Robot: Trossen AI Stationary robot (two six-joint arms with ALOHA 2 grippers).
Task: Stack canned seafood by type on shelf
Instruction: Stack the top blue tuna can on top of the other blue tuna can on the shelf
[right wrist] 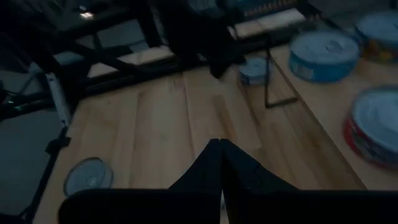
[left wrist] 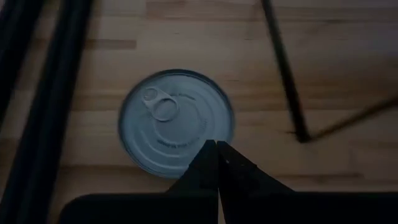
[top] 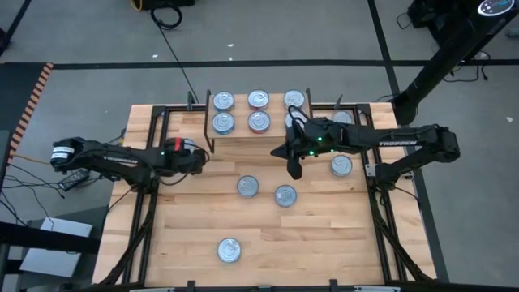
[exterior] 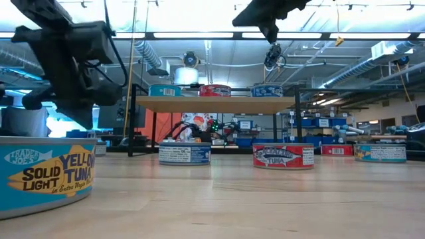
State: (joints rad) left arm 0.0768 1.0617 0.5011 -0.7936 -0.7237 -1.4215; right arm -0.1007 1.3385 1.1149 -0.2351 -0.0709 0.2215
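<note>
The shelf (top: 241, 111) stands at the table's far side, and its plank (exterior: 212, 104) carries several tins (top: 223, 101) (top: 259, 122) resting on their bases. More tins lie flat on the table (top: 247, 186) (top: 285, 195) (top: 229, 250) (top: 341, 166). My left gripper (top: 201, 158) (left wrist: 216, 146) is shut and hangs over a silver-topped tin (left wrist: 176, 121) beside the shelf's left leg. That tin also appears in the right wrist view (right wrist: 255, 70). My right gripper (top: 293, 169) (right wrist: 222, 146) (exterior: 272, 36) is shut, raised in front of the shelf's right part, and holds nothing.
Thin black shelf legs (left wrist: 286, 74) (right wrist: 268, 74) stand close to the tin under my left gripper. A blue-and-yellow tuna tin (exterior: 43, 172) sits near the table's near edge. Black frame rails (top: 154, 186) (top: 377, 203) run along both table sides. Bare wood lies between the scattered tins (top: 324, 235).
</note>
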